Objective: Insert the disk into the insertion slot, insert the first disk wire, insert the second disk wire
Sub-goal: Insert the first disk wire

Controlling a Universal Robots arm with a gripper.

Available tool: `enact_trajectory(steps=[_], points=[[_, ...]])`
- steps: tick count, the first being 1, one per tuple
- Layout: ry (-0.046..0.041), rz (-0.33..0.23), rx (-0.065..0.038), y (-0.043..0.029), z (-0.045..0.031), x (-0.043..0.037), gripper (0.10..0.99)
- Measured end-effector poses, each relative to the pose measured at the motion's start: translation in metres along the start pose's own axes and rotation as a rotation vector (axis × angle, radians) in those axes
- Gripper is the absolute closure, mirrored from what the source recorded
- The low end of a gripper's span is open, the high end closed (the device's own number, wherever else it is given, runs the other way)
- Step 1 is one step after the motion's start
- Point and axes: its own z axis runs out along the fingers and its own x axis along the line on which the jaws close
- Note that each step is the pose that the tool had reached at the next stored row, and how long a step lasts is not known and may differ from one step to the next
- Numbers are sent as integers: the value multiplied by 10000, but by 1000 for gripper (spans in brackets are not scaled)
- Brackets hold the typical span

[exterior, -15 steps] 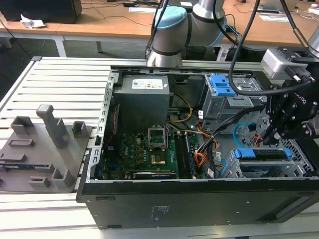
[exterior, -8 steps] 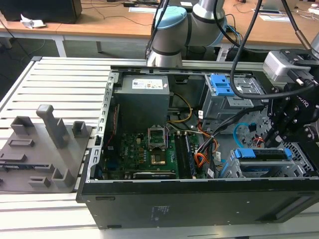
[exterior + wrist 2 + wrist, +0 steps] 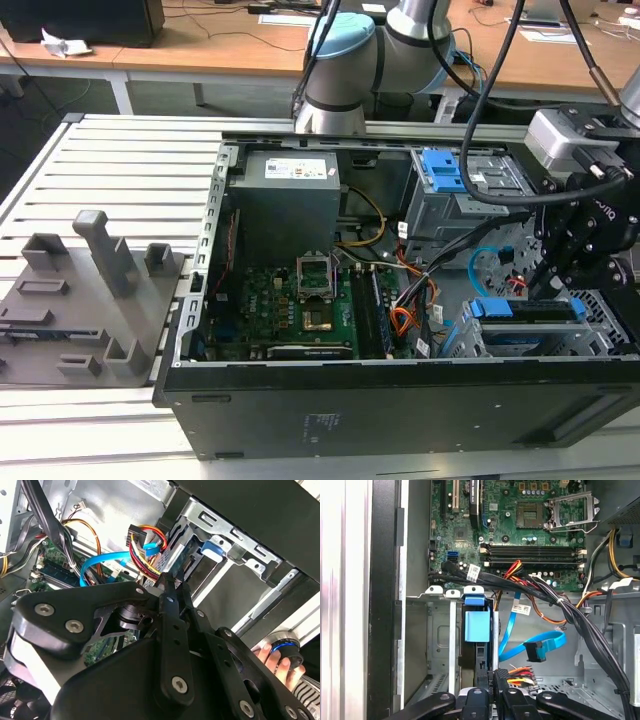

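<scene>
Motherboard (image 3: 290, 310): green, well apart from the pincer (image 3: 550, 285), toward the exterior view's left.
Power supply (image 3: 285, 195): grey box, beside the motherboard.
Bay (image 3: 455, 195): grey, blue latches, near the pincer.
Fixtures (image 3: 100, 270): grey, on the counter (image 3: 130, 150), farthest from the pincer.

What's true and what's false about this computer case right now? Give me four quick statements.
1. The disk sits in the insertion slot. True.
2. The second disk wire is plugged into the disk. False: its plug end is free, apart from the disk.
3. The hand hovers over the processor socket. False: it is at the insertion slot.
4. Grey fixtures stand outside the case, on the exterior view's left. True.
</scene>
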Motion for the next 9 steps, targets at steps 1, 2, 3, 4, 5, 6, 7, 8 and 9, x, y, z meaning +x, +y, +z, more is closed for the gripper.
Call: enact_trajectory(steps=[1, 2, 3, 4, 5, 6, 7, 8, 9], points=[[-13, -1, 0, 0, 3, 0, 914], [-30, -2, -1, 0, 6, -1, 914], [-41, -2, -1, -3, 10, -1, 914], [-42, -2, -1, -15, 12, 0, 914], [-40, -1, 0, -29, 12, -1, 914], [-40, -2, -1, -39, 12, -1, 914], [-39, -2, -1, -45, 13, 8, 914], [-38, -1, -1, -48, 14, 37, 914], [-38, -2, -1, -49, 15, 48, 914]])
